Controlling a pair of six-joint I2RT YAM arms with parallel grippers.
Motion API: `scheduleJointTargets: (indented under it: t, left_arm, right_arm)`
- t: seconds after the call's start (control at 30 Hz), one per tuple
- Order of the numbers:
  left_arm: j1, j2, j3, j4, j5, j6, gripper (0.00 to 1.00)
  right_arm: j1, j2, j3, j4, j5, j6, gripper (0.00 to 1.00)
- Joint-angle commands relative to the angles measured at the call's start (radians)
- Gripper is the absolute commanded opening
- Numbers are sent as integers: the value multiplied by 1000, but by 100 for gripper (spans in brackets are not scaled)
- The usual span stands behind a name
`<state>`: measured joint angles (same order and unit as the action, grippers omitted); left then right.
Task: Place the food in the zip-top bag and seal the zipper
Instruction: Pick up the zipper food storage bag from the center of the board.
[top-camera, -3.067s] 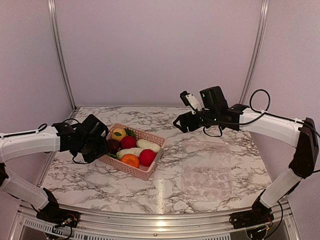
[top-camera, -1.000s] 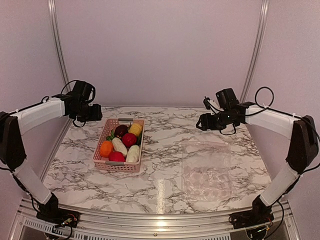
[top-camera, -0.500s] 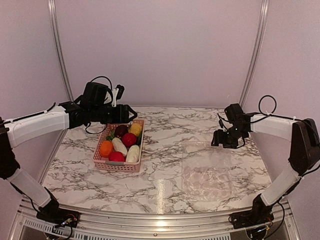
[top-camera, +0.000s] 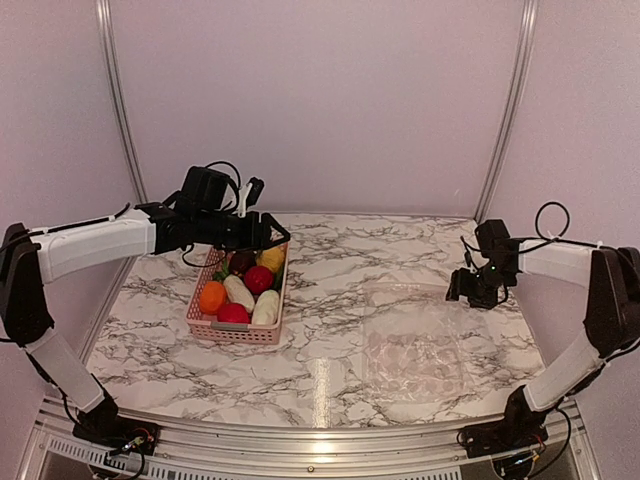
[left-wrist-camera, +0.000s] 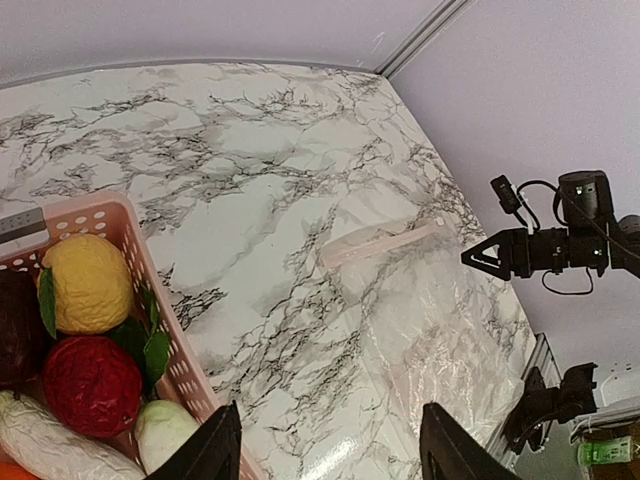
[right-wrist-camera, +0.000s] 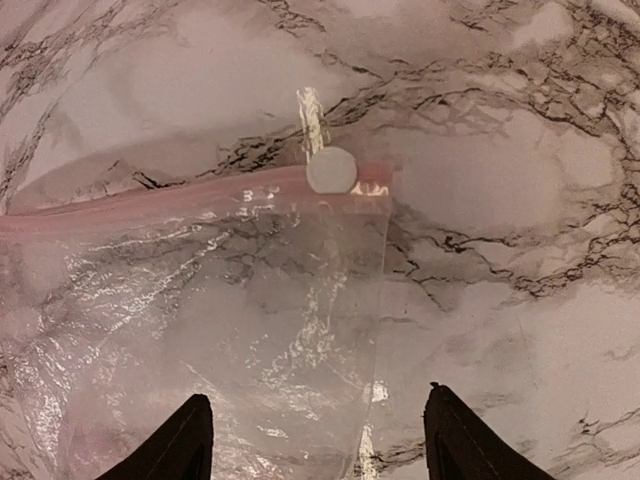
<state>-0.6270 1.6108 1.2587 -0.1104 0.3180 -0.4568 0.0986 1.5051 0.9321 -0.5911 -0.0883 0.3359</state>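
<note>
The food (top-camera: 245, 285) lies in a pink lattice basket (top-camera: 236, 335) at the table's left: orange, red, yellow, dark purple and white pieces. In the left wrist view the yellow piece (left-wrist-camera: 88, 282) and a red piece (left-wrist-camera: 92, 384) show. The clear zip-top bag (top-camera: 412, 342) lies flat and empty at the right, its pinkish zipper (right-wrist-camera: 190, 195) along the far edge. My left gripper (top-camera: 274, 236) is open and empty above the basket's far end. My right gripper (top-camera: 464, 292) is open and empty above the bag's far right corner (right-wrist-camera: 375, 200).
The marble table (top-camera: 330, 250) is boxed in by pale walls and metal posts. A white round sticker (right-wrist-camera: 331, 170) sits at the bag's corner. The right arm (left-wrist-camera: 560, 245) shows in the left wrist view.
My left arm has swung right over the basket's far end. My right arm has moved right and down toward the bag's far right corner. The basket had earlier been turned and shifted left.
</note>
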Motion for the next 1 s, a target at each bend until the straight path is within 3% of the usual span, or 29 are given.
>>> scheduleJointTargets:
  t: [0.0,0.13,0.33,0.53,0.67,0.97]
  left_arm:
    - [0,28,39,-21,67,-13,62]
    - [-2,19,32,-16,80,-23,61]
    - [-2,7,28,-28,93,-17,60]
    - [-2,-6,27,-38,81,-16,59]
    - [-2,-18,32,-39,70,-14,59]
    - [-2,-45,58,-48,41,57,60]
  right_arm:
    - [-26,17,-52,44,-5,-32,70]
    - [-33,13,-101,148,-106,-54,67]
    - [-33,11,-150,313,-294,-115,49]
    - [-34,33,-133,369,-384,-117,16]
    - [-22,11,-101,419,-452,-94,3]
    - [196,-90,114,390,-623,-294,2]
